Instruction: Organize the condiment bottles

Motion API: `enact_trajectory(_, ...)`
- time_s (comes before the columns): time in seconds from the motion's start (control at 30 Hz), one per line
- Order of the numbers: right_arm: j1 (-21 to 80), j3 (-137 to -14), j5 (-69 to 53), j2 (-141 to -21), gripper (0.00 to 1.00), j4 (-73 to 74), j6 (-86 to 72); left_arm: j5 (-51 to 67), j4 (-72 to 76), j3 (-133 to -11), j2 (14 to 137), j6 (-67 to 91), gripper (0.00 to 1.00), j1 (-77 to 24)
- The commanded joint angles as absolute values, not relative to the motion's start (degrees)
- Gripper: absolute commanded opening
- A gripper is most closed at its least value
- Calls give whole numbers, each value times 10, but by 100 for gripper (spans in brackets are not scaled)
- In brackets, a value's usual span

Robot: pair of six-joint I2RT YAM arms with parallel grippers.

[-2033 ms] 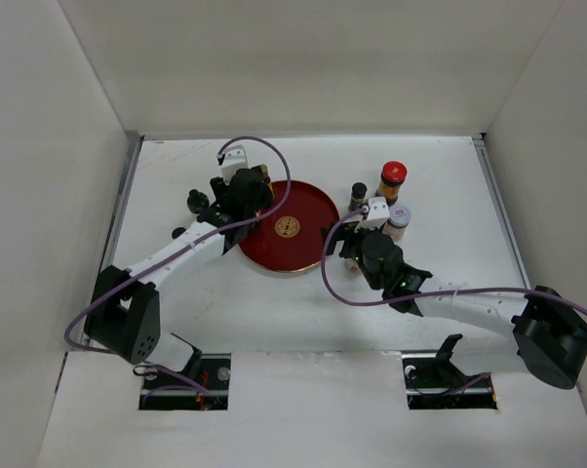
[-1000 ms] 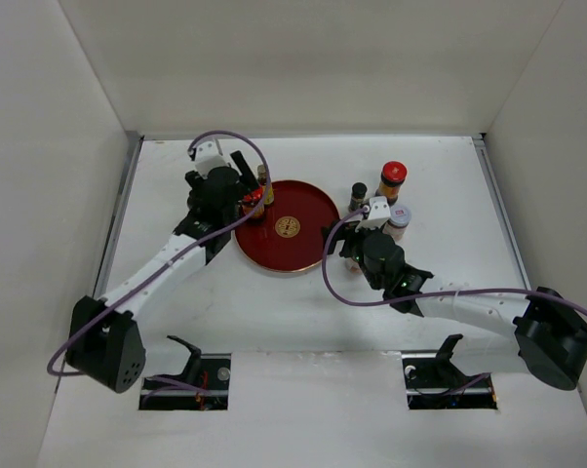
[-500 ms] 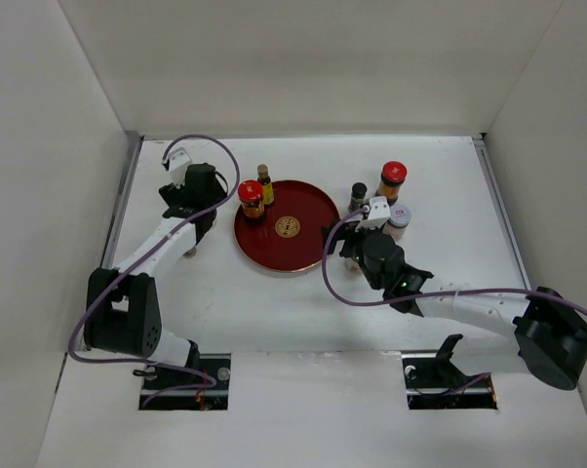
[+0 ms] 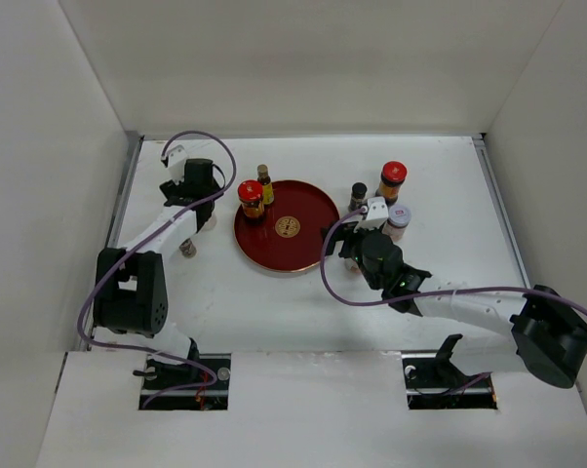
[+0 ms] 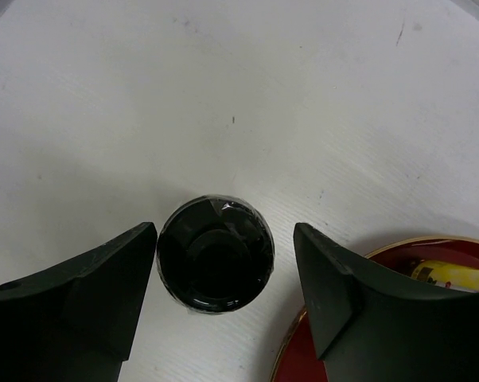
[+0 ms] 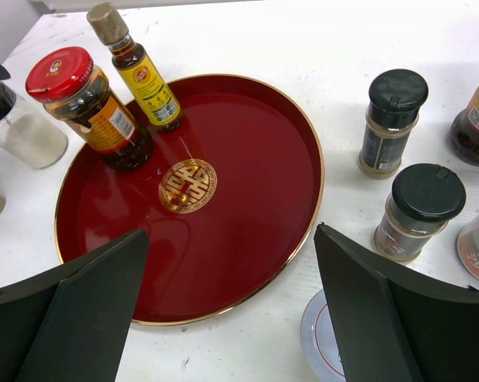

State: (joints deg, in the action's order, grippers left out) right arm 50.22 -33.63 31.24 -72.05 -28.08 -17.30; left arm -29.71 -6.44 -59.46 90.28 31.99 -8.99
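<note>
My left gripper (image 4: pixel 200 195) is open left of the round red tray (image 4: pixel 303 249). In the left wrist view its jaws (image 5: pixel 223 239) stand either side of a black-capped bottle (image 5: pixel 216 255), the left jaw close to the cap. A red-capped amber jar (image 6: pixel 88 107) and a slim brown yellow-labelled bottle (image 6: pixel 136 68) stand upright on the tray's far left. My right gripper (image 6: pixel 231 239) is open and empty over the tray's near right rim. Two dark black-capped bottles (image 6: pixel 392 119) (image 6: pixel 418 211) and a second red-capped jar (image 4: pixel 392 178) stand right of the tray.
A white-lidded jar (image 4: pixel 399 216) stands at the right of the group. A white round lid with a red ring (image 6: pixel 335 338) lies under my right gripper. A small bottle (image 4: pixel 187 249) stands by the left arm. White walls enclose the table.
My left gripper has moved left off the tray, leaving the red-capped jar and slim bottle standing there, and is now over the black-capped bottle. The right arm has not moved.
</note>
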Motion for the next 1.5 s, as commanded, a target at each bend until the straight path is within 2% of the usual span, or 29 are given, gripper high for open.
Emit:
enact_trajectory(0.0,505,-356,308,-722,92,-311,-167,-294,-53,-608,910,327,68,-87)
enact_trajectory(0.17,505,-356,309,-721,92,-311,-166,-293,-52,-611,918,327,66,-84)
enact_trajectory(0.3,505,-356,309,-721,92,-311,-166,-287,-51,-614,910,329,44,-84)
enact_trajectory(0.4,505,-356,309,-720,92,-311,-166,-287,-47,-610,874,334,36,-85)
enact_trajectory(0.83,505,-356,310,-721,92,-311,-166,-285,-54,-598,663,309,36,-173)
enact_trajectory(1.03,505,-355,309,-717,92,-311,-166,-358,-68,-547,594,275,36,-246)
enact_trajectory(1.17,505,-357,309,-722,92,-311,-165,-375,-70,-512,581,267,36,-271)
enact_trajectory(1.47,505,-357,309,-729,92,-313,-165,-360,-2,-467,648,281,36,-325)
